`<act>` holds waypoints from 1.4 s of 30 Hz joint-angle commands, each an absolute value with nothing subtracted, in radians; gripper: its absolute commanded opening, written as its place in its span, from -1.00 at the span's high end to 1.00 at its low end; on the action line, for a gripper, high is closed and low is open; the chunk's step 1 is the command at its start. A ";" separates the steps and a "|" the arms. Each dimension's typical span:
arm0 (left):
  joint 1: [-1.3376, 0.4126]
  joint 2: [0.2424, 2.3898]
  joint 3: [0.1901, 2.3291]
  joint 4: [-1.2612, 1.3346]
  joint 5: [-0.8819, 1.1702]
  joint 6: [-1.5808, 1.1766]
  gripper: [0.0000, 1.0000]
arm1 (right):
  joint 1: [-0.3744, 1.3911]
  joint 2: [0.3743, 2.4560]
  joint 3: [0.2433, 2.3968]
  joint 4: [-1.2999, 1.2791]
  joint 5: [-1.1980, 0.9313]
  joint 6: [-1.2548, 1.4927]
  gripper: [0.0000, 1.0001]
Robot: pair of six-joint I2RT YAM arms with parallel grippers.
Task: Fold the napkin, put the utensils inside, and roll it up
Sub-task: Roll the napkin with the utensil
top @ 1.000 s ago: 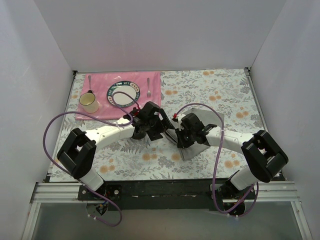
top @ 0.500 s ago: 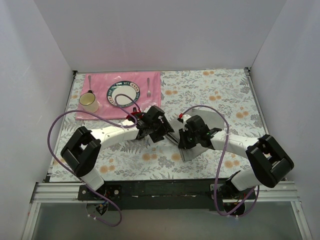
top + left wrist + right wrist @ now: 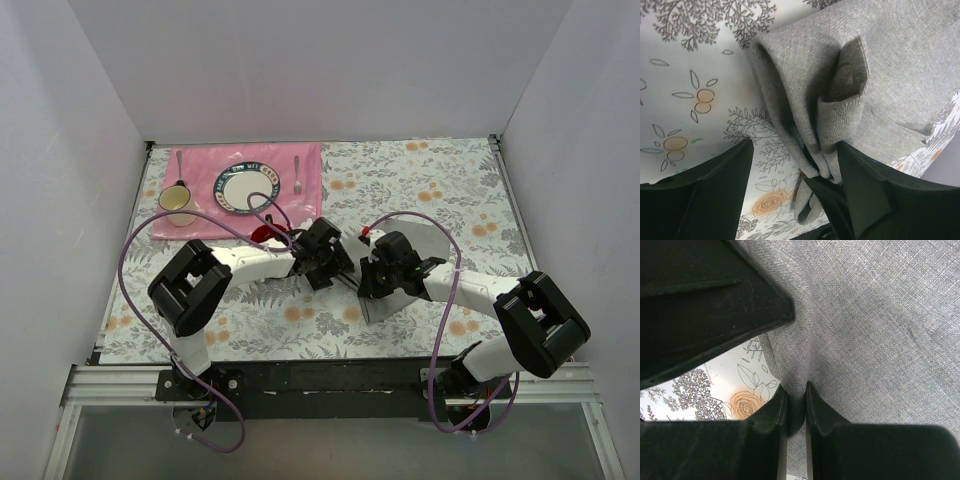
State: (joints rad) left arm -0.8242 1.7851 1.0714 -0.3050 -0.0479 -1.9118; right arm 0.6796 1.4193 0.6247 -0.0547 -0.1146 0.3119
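From above, the left gripper (image 3: 335, 268) and right gripper (image 3: 368, 272) meet near the middle of the table (image 3: 450, 190) over the napkin (image 3: 382, 306). Left wrist: jaws spread wide, straddling a bunched fold. Right wrist: fingers (image 3: 777, 405) clamped on a napkin crease. Folding seems underway; the utensils are on the pink placemat, not inside; rolling, I judge, remains.

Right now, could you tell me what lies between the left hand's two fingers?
A bunched fold of the napkin lies between the open fingers of the left hand, with flowered tablecloth beside it; the left wrist view shows this.
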 commanded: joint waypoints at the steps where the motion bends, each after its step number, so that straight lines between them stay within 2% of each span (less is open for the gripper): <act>1: -0.827 1.802 1.106 -0.293 -0.094 -1.927 -0.29 | 0.672 1.440 0.614 -0.186 -0.097 0.311 0.97; 6: -0.828 1.815 1.071 -0.238 -0.078 -1.953 -0.18 | 0.672 1.447 0.615 -0.187 -0.103 0.307 0.97; 9: -0.830 1.784 1.036 -0.215 -0.090 -1.959 0.00 | 0.672 1.451 0.615 -0.186 -0.104 0.302 0.97; 11: -0.838 1.747 1.013 -0.210 -0.118 -1.957 0.02 | 0.673 1.454 0.623 -0.189 -0.104 0.295 0.97; 15: -0.839 1.668 0.986 -0.216 -0.147 -1.954 -0.07 | 0.673 1.459 0.640 -0.202 -0.097 0.284 0.97; 21: -0.839 1.692 1.014 -0.230 -0.121 -1.962 -0.31 | 0.672 1.468 0.653 -0.202 -0.106 0.282 0.97; 27: -0.839 1.761 1.063 -0.222 -0.091 -1.965 -0.33 | 0.673 1.460 0.650 -0.210 -0.106 0.282 0.97; 37: -0.839 1.825 1.028 -0.154 -0.041 -2.014 -0.14 | 0.673 1.459 0.666 -0.218 -0.113 0.281 0.97; 42: -0.839 1.851 0.991 -0.095 -0.029 -2.042 0.11 | 0.672 1.466 0.678 -0.221 -0.117 0.279 0.97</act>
State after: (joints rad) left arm -0.8387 1.8191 1.0229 -0.1200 -0.0372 -1.9957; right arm 0.6750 1.4429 0.6670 -0.1158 -0.1272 0.2905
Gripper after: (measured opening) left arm 0.500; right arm 0.190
